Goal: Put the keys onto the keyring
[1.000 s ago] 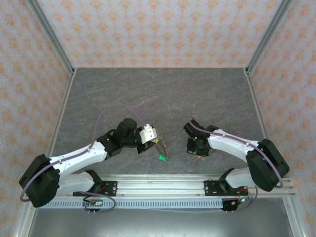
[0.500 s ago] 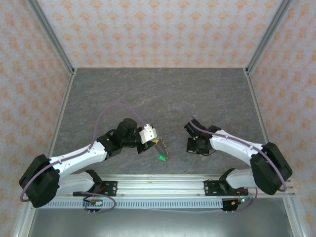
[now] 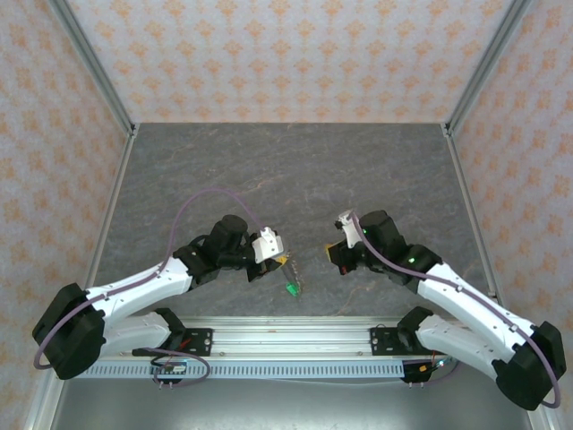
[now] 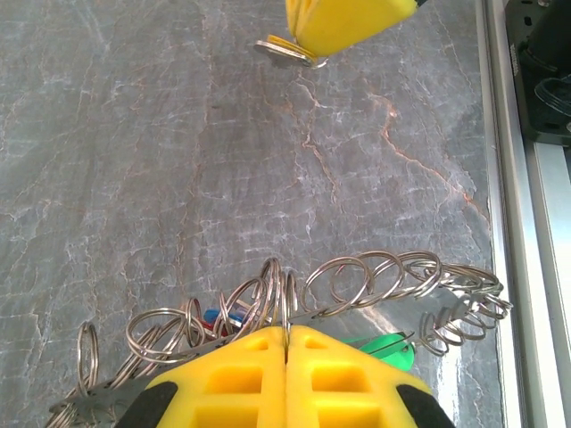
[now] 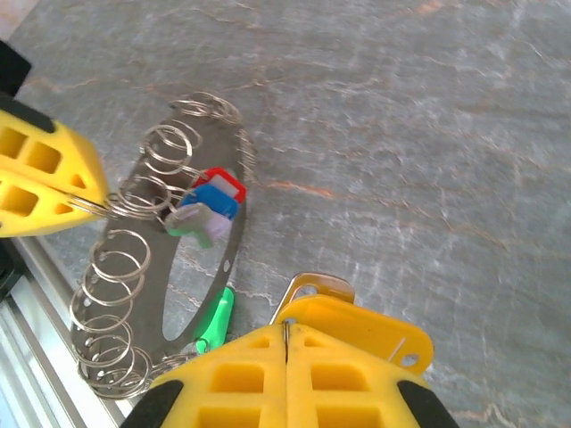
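Over the grey table, the right hand, clamped on a yellow key, may miss the keyring if it twists in the closed left hand.

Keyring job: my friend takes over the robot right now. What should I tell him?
The left gripper is shut on the keyring, held up above the table.
The right gripper is shut on a small metal key, apart from the keyring.
The red key, blue key and pale key sit at the loop's middle, the green key near its end; threaded or not, I can't tell.
Left to do: thread the held key on, then check the others.
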Robot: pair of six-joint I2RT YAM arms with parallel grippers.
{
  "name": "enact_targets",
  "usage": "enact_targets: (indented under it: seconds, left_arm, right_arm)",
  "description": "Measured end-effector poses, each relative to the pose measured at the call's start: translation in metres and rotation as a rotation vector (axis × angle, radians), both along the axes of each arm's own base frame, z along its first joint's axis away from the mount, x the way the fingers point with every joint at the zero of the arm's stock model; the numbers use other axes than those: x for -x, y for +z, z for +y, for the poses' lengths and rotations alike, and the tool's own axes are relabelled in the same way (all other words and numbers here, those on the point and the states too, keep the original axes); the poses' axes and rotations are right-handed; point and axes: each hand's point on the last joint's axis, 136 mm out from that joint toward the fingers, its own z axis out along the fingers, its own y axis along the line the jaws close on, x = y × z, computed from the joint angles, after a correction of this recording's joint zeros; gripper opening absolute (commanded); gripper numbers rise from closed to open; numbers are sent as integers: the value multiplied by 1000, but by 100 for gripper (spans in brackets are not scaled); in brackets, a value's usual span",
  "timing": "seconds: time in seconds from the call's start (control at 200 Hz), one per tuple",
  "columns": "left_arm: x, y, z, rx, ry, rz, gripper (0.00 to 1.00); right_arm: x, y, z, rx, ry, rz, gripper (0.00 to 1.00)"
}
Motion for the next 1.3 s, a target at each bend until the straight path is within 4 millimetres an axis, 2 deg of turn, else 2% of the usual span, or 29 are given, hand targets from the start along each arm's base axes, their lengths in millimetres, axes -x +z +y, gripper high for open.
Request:
enact_targets:
  seconds: [0.14,0.25,0.691,0.791,1.066,1.301]
  left_arm:
    - [0,1,0,-7,-4,-1,0]
    - [0,1,0,-8,-7,-4,0]
    - [1,1,0,-12,-10,-6,0]
    - [1,1,0,-12,-10,-6,0]
    - [0,1,0,-12,-10,-7,0]
    - [0,1,0,-12,-10,-7,0]
  right_arm:
    - [-9,-22,-1,143,14,78,0]
    - [-19,-42,6,246,31,164,0]
    - [-19,-113,1,400,-76,399,0]
    - [-19,-119,0,406,-105,426,0]
    - [-23,-118,1,390,-147,429,9]
    - [-23,-119,1,388,-160,436,11]
